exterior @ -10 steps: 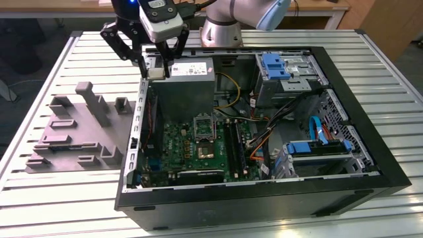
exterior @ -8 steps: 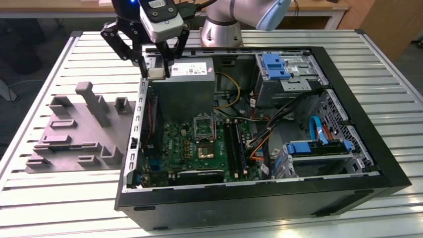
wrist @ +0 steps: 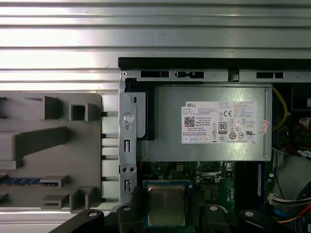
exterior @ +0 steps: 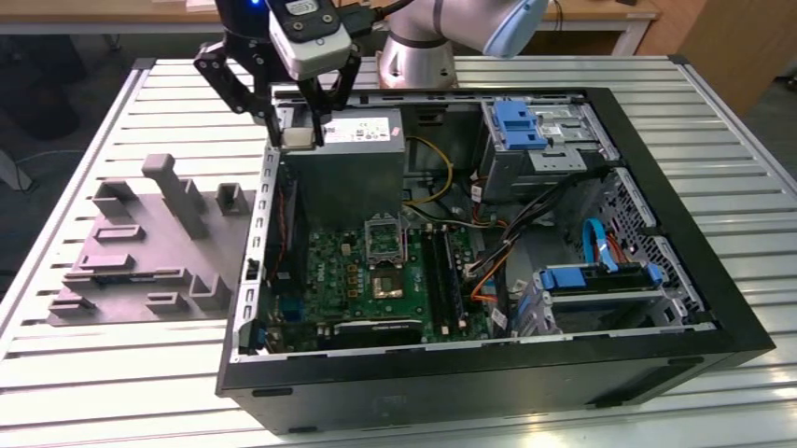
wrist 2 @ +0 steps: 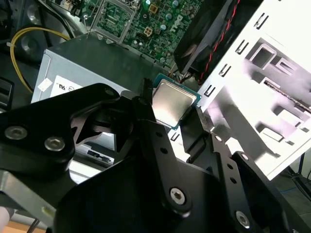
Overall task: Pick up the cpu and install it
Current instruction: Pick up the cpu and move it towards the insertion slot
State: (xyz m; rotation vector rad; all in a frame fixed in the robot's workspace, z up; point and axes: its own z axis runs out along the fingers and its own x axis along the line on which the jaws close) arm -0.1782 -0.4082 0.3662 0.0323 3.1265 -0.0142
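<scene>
Currently, reading the exterior view from its left to its right: a grey parts fixture (exterior: 137, 247) lies on the slatted table (exterior: 75, 364), just beside the open computer case (exterior: 498, 373). The gripper (exterior: 299, 140) hangs over the case wall on the fixture side, clamped on the cpu (exterior: 299, 136), which is held in the air and touches nothing else. The power supply (exterior: 355, 140) with its white label is near it. The socket frame (exterior: 384, 241) on the green motherboard (exterior: 336, 280) is well apart from the cpu. Blue drive caddies (exterior: 517, 123) sit further right. In both wrist views the black fingers (wrist 2: 146, 109) pinch opposite edges of the cpu (wrist 2: 172, 104) (wrist: 166, 205), metal lid towards the cameras.
</scene>
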